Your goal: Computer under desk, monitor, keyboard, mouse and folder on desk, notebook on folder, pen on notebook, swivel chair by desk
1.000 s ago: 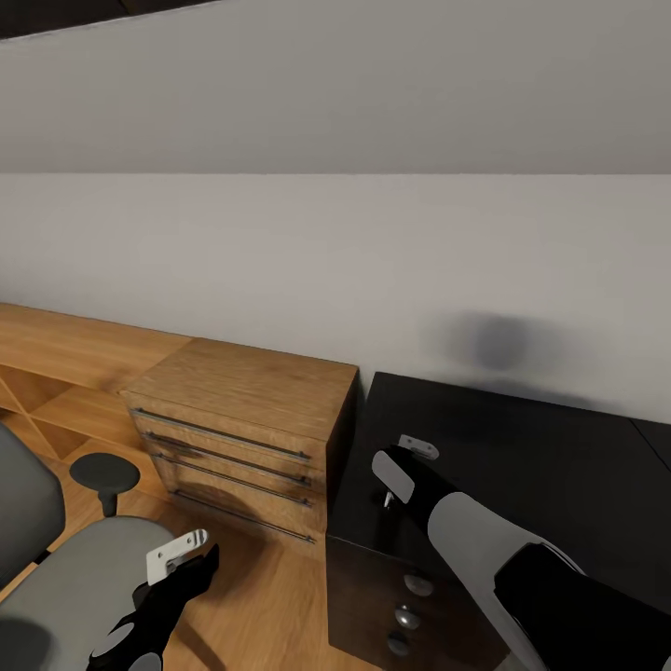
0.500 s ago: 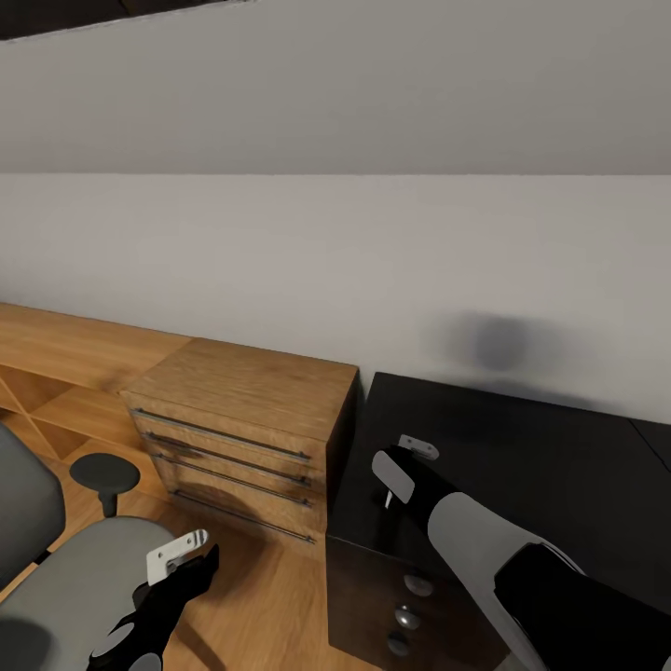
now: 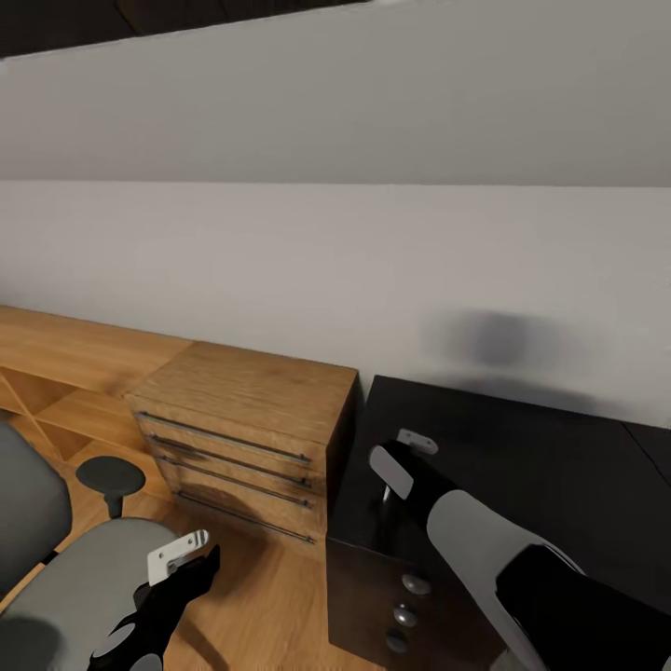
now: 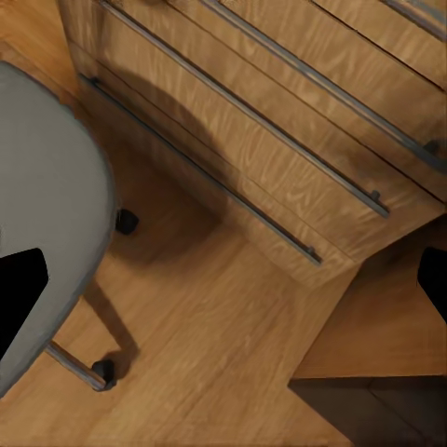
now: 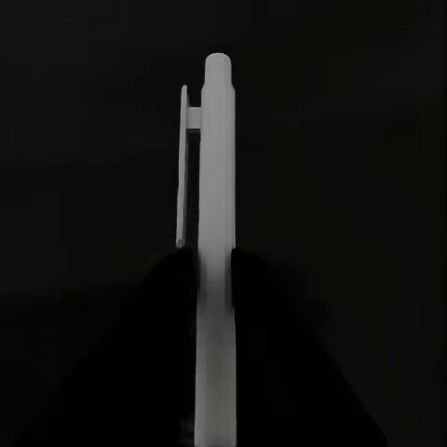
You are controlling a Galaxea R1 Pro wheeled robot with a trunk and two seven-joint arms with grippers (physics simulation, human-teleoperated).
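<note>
A: Right pincer (image 3: 403,463) is out over the near-left corner of the black worktop (image 3: 522,457), and it's clamped on the pen (image 5: 212,261). From the right wrist view, the white barrel stands straight up between the dark fingers, clip on one side, with nothing but black behind it.

B: And in the head view the pen (image 3: 386,492) is just a thin white sliver hanging below the pincer, over that same worktop corner.

A: What about the other arm?

B: Left pincer (image 3: 182,552) hovers low, beside the wooden drawer chest (image 3: 244,419) that stands just left of the worktop. From the left wrist view its dark fingertips (image 4: 20,298) sit far apart at the frame edges, so it's spread wide, holding nothing.

A: The swivel chair (image 3: 65,578)?

B: Grey seat right under that left pincer, well left of the worktop, armrest pad (image 3: 110,475) toward the chest. The wrist view catches the seat edge (image 4: 51,233) and the castors (image 4: 126,221) on the wooden floor (image 4: 223,326).

A: Plain white wall (image 3: 335,261) behind the worktop.
</note>
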